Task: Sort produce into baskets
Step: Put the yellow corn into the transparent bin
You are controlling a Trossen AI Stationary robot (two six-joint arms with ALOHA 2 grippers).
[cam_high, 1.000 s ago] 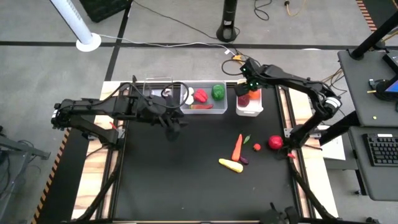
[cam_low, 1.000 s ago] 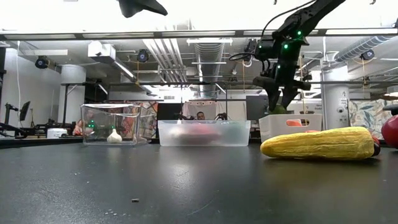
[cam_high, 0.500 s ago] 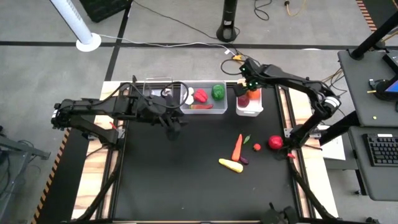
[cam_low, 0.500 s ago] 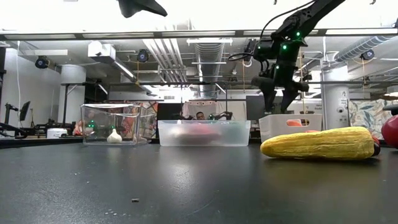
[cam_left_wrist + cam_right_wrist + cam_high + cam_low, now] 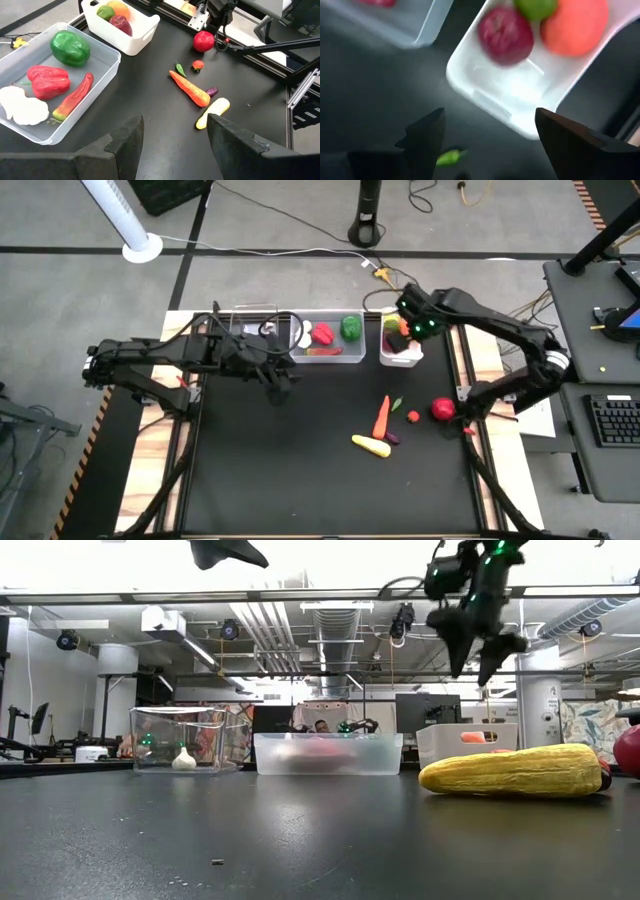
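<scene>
- While we hold the left gripper (image 5: 277, 379) idle over the mat in front of the bins, its fingers apart and empty, the working step looks like the gap between a drop and the next pick.
- Nearest to us on the mat lie the yellow squash (image 5: 371, 446) with a small purple piece (image 5: 392, 437) just beside it, then the orange carrot (image 5: 382, 417), a tiny green pepper (image 5: 397, 401), a small red-orange piece (image 5: 413, 416) and the red round fruit (image 5: 442, 409).
- We judge the next move calls for the right arm to come back toward this loose group and close on one piece; the items lie close together, so the carrot and squash could be nudged.
- Farther back, our right gripper (image 5: 411, 334) hangs above the white bin (image 5: 401, 359), fingers spread and holding nothing; the bin holds a dark red fruit (image 5: 505, 34), an orange fruit (image 5: 575, 23) and a green one (image 5: 535, 7).
- Beside it, the wider clear bin (image 5: 300, 356) carries a green pepper (image 5: 351, 328), a red pepper (image 5: 323, 334), a long chili (image 5: 73, 98) and white garlic (image 5: 21, 106).
- Farthest left, the narrow clear bin (image 5: 176, 740) holds another garlic bulb (image 5: 184, 758).
</scene>
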